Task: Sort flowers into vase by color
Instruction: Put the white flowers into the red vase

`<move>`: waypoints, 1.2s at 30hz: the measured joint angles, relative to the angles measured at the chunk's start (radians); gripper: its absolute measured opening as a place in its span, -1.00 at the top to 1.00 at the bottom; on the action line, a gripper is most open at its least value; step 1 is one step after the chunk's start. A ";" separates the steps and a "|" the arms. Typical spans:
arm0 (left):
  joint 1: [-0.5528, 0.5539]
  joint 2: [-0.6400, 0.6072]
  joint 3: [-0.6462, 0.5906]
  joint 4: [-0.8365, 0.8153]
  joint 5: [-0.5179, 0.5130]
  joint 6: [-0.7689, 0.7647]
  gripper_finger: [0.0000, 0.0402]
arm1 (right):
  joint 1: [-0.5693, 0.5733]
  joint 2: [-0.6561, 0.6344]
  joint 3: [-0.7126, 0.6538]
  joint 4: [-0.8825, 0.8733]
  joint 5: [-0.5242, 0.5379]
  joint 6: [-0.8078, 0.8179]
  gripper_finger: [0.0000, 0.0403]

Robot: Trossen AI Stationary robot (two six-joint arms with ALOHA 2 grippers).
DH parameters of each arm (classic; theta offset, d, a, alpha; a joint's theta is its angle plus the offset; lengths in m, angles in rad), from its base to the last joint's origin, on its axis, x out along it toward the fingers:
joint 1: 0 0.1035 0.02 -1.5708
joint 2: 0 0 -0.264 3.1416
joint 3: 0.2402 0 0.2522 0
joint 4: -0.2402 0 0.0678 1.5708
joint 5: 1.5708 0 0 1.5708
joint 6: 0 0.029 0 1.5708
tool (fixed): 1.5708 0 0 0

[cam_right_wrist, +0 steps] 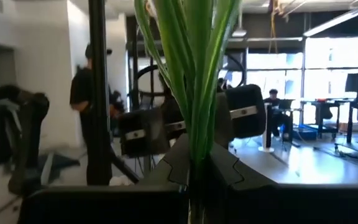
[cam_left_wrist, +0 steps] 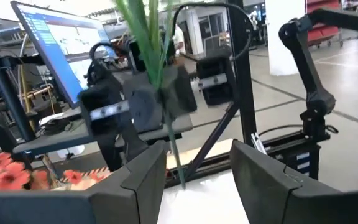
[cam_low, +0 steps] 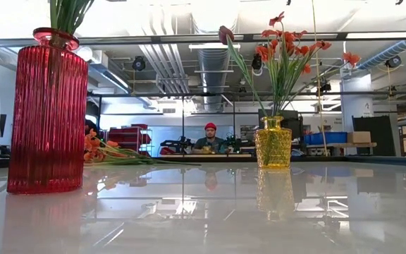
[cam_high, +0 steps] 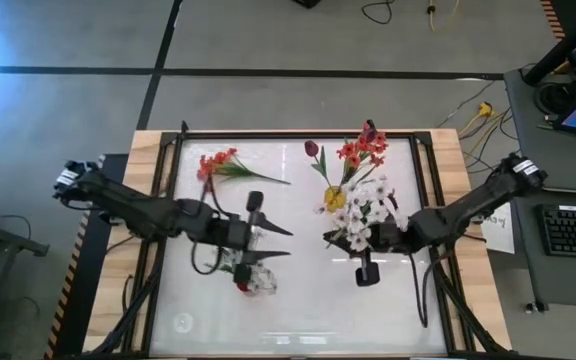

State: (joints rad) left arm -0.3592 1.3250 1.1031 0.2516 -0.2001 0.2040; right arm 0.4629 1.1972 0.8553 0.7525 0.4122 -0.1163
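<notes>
1. Clamping a bunch of green stems (cam_right_wrist: 194, 93), the right gripper (cam_right_wrist: 197, 171) is keeping its fingers pressed tight together around them, just beside the yellow vase (cam_high: 336, 198), on the right half of the table (cam_high: 298, 320).
2. Those stems are carrying sprays of small whitish blossoms (cam_high: 366, 208), which are spreading out above the table close to the yellow vase.
3. The left gripper (cam_left_wrist: 197, 168) is hovering over the red vase (cam_low: 48, 113), its fingers standing partly apart with a single thin green stem (cam_left_wrist: 166, 106) running down between them; the stem is passing close to one finger (cam_left_wrist: 143, 180), but the fingers are not closing on it.
4. Green stalks (cam_low: 65, 14) are rising out of the red vase's mouth; their blossoms are lying outside the low view.
5. Orange-red blossom clusters (cam_low: 287, 46) and a dark maroon tulip (cam_low: 225, 33) are standing upright in the yellow vase.
6. Another orange-red flower (cam_high: 218, 163) is lying flat on the table towards its far left corner, well apart from both vases.
7. A person (cam_low: 210, 137) is sitting in the room beyond the table.
</notes>
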 joint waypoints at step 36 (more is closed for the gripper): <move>0.001 0.239 0.194 -0.063 -0.062 0.025 0.96 | 0.008 0.187 0.105 0.102 -0.053 -0.263 0.94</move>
State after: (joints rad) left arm -0.3582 1.5645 1.2972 0.1883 -0.2619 0.2287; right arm 0.4709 1.3845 0.9604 0.8548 0.3592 -0.3796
